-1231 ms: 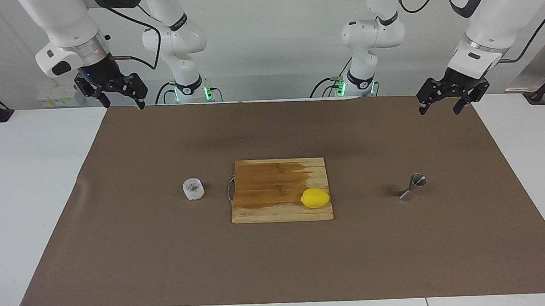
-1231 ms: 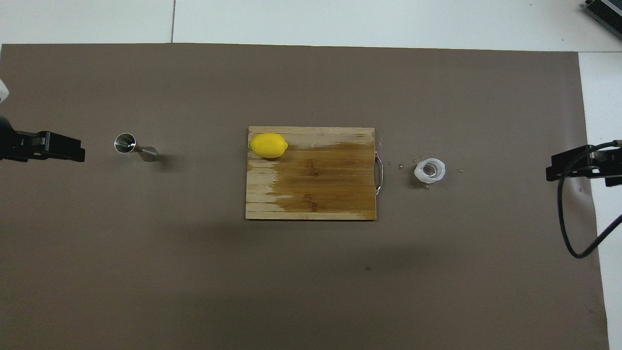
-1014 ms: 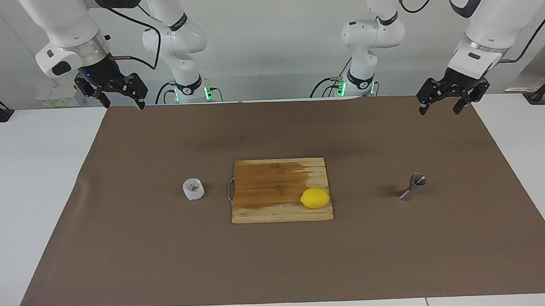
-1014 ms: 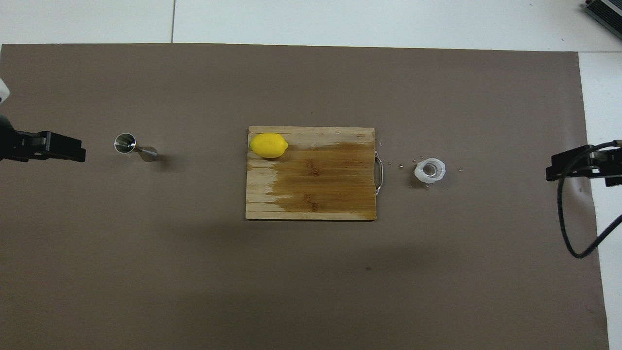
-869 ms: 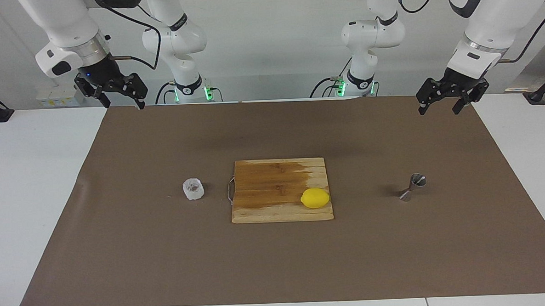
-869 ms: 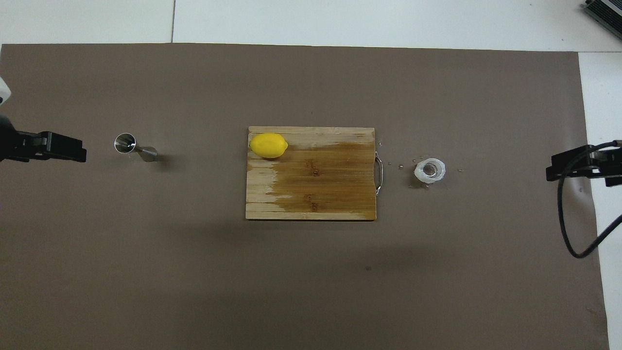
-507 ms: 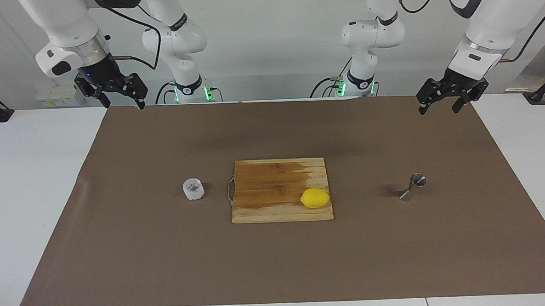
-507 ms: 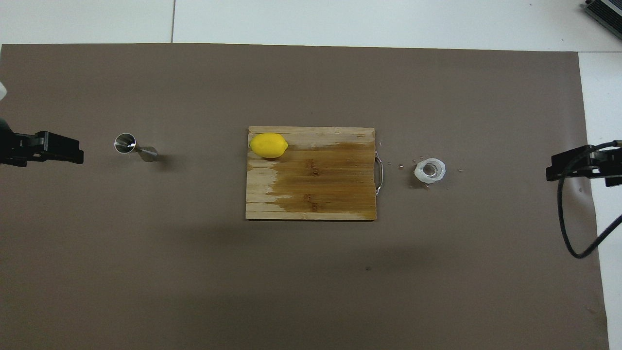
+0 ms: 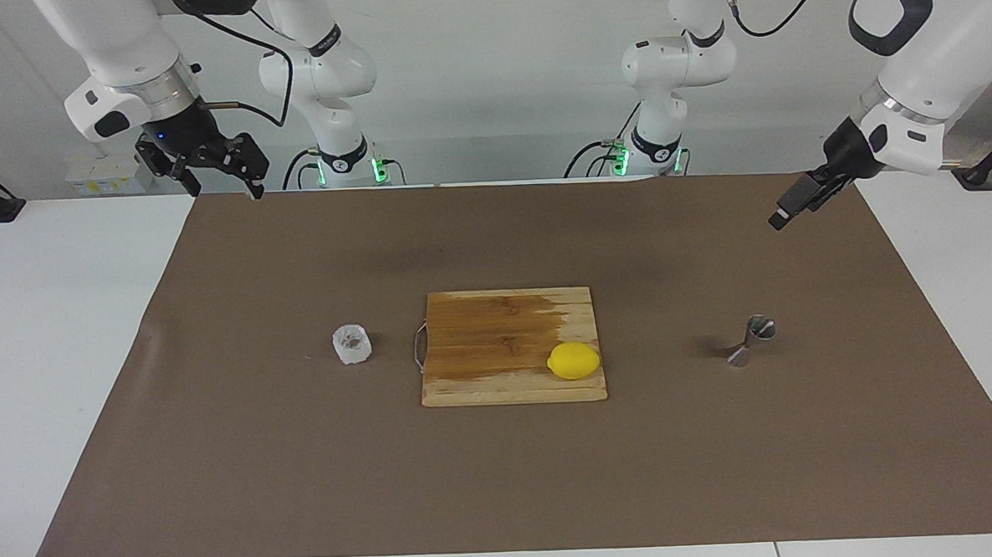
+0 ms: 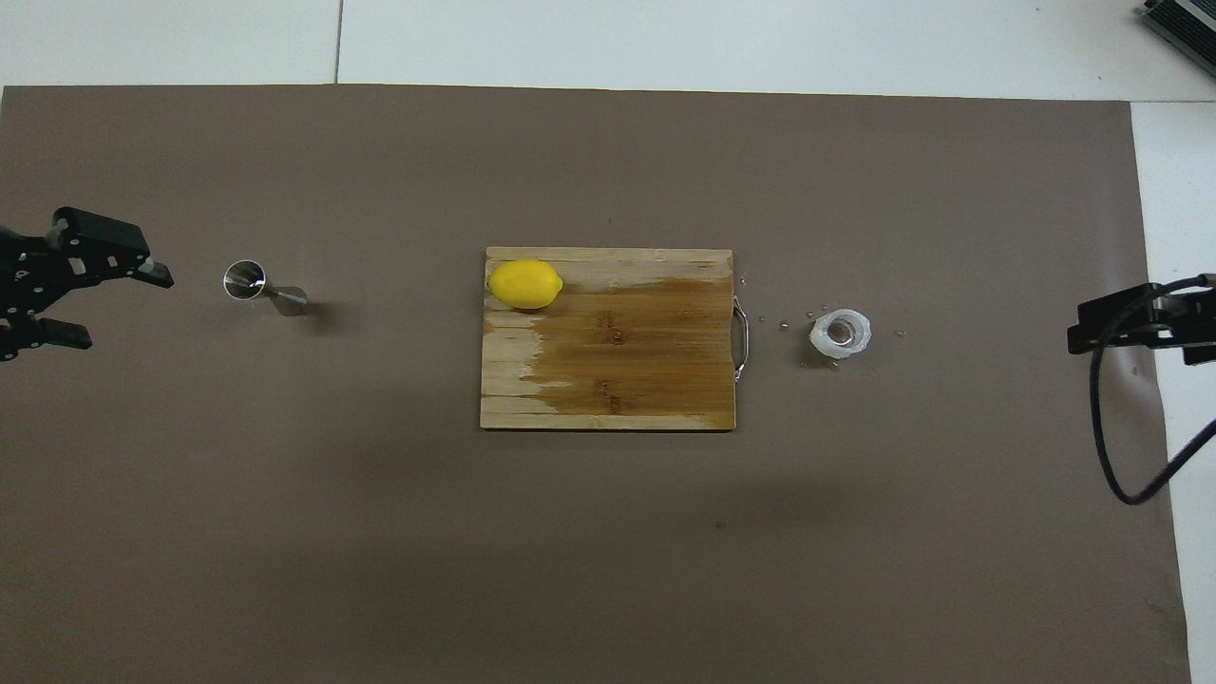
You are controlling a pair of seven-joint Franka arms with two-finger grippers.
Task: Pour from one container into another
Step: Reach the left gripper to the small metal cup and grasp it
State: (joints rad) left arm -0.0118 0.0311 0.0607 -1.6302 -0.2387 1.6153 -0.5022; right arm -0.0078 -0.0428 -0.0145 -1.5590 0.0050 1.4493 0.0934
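Now, the left gripper (image 10: 119, 306) hangs over the brown paper mat (image 9: 303, 471) at the left arm's end of the white tabletop (image 9: 48, 373). Its fingers are spread wide and point nearly straight down, near the small shiny steel hourglass jigger (image 10: 261, 287). Seen from overhead, that gripper is at nine o'clock of the jigger, near it but clearly apart. The facing view shows it well above the mat.

The step in hand looks like the reach for the jigger. To do it well, the gripper should drop to the height of the narrow waist before it moves in. Closing on the waist, not on a sloping cone, should keep the steel from slipping or tipping. The jigger must stay upright with its mouth clear for the pour.

With the wet-stained wooden cutting board (image 9: 498, 329) as the dial's centre in the overhead view, the jigger stands at nine o'clock. The small translucent white ribbed cup (image 10: 840, 332) stands at three o'clock, just beside the board's wire handle, with droplets (image 10: 785, 326) on the mat around it. A yellow lemon (image 10: 524, 284) lies on the board's eleven o'clock corner.

The right gripper (image 9: 224, 190) waits over the mat's edge at the right arm's end, fingers spread and holding nothing.
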